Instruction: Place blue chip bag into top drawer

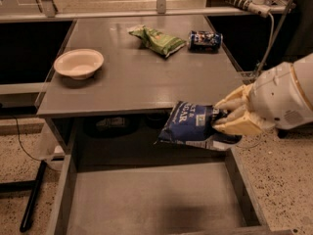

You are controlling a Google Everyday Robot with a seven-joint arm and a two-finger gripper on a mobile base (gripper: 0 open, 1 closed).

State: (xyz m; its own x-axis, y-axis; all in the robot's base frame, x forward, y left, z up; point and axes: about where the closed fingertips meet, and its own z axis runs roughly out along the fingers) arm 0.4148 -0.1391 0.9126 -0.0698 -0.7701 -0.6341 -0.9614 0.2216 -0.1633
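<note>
The blue chip bag (191,123) is a dark blue foil bag with white lettering, held in the air just past the table's front edge, above the right rear part of the top drawer (151,199). My gripper (230,117) comes in from the right on a white arm and is shut on the bag's right end with its cream fingers (239,124). The drawer is pulled out below the table, wide and grey, with a flat bare bottom and low side walls.
On the grey table (127,82) lie a white bowl (78,63) at the left, a green chip bag (157,39) and a blue soda can (204,40) at the back. A black cable (32,199) lies on the speckled floor at the left.
</note>
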